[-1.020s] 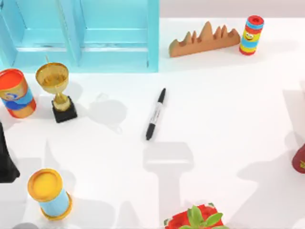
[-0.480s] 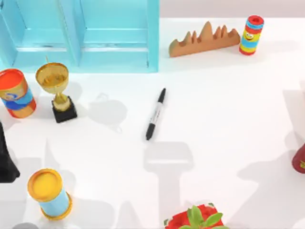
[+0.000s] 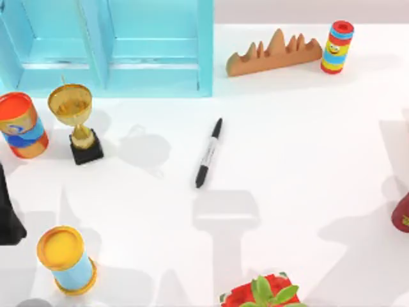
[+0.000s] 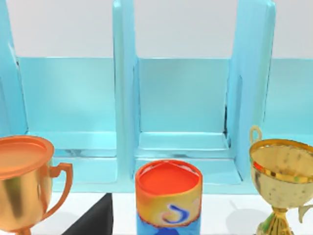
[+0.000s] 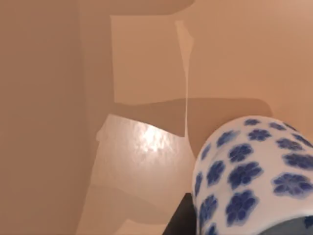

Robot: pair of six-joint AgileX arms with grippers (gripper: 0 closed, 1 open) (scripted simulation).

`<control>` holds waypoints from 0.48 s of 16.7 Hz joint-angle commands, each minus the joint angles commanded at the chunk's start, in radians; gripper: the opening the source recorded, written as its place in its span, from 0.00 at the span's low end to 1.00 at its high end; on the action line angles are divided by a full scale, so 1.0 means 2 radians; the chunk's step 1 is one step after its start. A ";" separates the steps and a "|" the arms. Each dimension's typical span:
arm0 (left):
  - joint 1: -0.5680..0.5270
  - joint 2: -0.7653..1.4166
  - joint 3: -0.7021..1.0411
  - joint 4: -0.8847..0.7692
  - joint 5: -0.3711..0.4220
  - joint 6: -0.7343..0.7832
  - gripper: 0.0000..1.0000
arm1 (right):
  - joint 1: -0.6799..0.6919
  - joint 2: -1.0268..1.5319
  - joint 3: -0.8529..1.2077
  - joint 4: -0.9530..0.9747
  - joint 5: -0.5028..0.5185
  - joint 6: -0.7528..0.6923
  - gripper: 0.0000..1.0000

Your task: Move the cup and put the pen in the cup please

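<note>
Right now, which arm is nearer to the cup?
Right. The cup sits close before the right arm's wrist camera. The left arm's wrist camera faces the red-topped can and the gold trophy by the blue shelf.

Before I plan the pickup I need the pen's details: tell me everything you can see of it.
The pen is a slim black marker with a white-grey label band round its middle. It lies flat on the white table near the centre of the top view, angled, one end toward the blue shelf and the other toward the near edge. It lies by itself, touching nothing else.
</note>
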 joint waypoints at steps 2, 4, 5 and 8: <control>0.000 0.000 0.000 0.000 0.000 0.000 1.00 | 0.001 -0.001 0.001 -0.002 0.000 0.002 0.00; 0.000 0.000 0.000 0.000 0.000 0.000 1.00 | 0.018 -0.005 0.014 -0.020 -0.001 0.014 0.00; 0.000 0.000 0.000 0.000 0.000 0.000 1.00 | 0.032 -0.010 0.026 -0.036 -0.002 0.026 0.00; 0.000 0.000 0.000 0.000 0.000 0.000 1.00 | 0.086 -0.036 0.071 -0.112 -0.002 0.079 0.00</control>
